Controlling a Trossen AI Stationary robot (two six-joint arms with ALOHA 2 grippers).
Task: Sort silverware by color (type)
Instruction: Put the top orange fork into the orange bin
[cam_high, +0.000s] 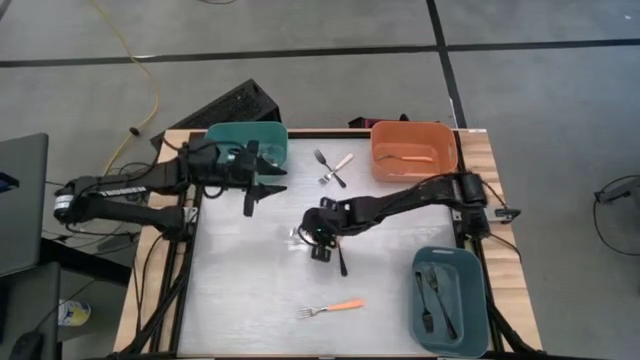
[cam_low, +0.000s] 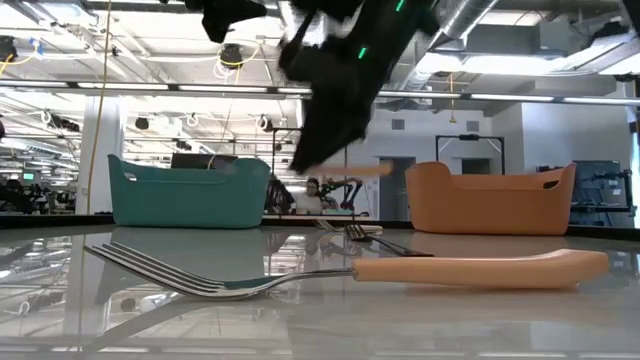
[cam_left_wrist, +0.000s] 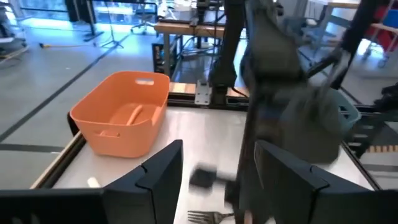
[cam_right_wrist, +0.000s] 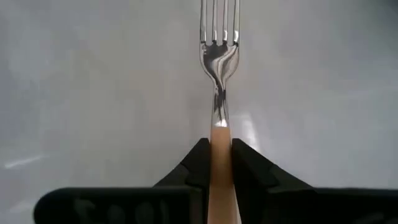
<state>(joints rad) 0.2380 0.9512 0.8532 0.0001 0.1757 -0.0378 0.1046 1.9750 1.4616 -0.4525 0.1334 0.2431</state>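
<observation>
My right gripper (cam_high: 316, 238) hangs over the middle of the table, shut on an orange-handled fork (cam_right_wrist: 219, 56) whose silver tines point away from it. My left gripper (cam_high: 262, 186) is open and holds nothing, just off the teal bin (cam_high: 250, 140) at the far left. Another orange-handled fork (cam_high: 334, 307) lies flat near the table's near edge, large in the low view (cam_low: 470, 268). A dark-handled fork (cam_high: 341, 262) lies just near-side of my right gripper. A black-handled and a white-handled fork (cam_high: 333, 168) lie crossed between the far bins. My right gripper pinches the fork's orange handle (cam_right_wrist: 219, 140) between its two fingers, at the end next to the metal neck. The fork runs straight out along the fingers, tines leading. In the low view the handle (cam_low: 368, 170) sits well above the table, lifted clear.
An orange bin (cam_high: 413, 150) at the far right holds an orange-handled fork. A teal bin (cam_high: 450, 300) at the near right holds dark-handled forks. The table's near left part shows bare. A laptop (cam_high: 20, 200) sits off the left side.
</observation>
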